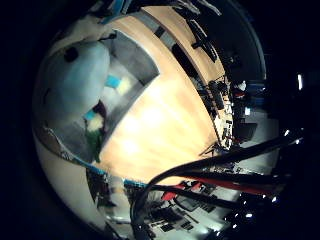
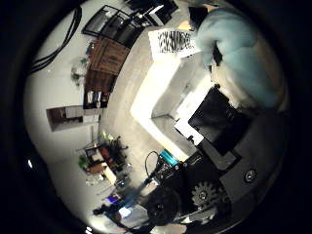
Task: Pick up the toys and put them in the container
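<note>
A large light-blue plush toy (image 1: 75,85) fills much of the little finger side view, close against my palm. It hangs over the near part of a grey container (image 1: 135,62) that stands on the wooden table (image 1: 165,125). Inside the container lie a blue toy (image 1: 113,81), a pale yellow one (image 1: 126,86), a purple one (image 1: 101,107) and a green one (image 1: 95,139). The same plush toy (image 2: 243,53) shows beside the black parts of my hand (image 2: 219,122), and a dark finger (image 2: 217,52) lies across it, so the hand looks shut on it.
The wooden table stretches away from the container to its far edge, where dark equipment (image 1: 220,95) stands. A white table edge (image 2: 151,102) and a patterned card (image 2: 170,41) show below the hand. Shelves and plants (image 2: 105,156) stand far off.
</note>
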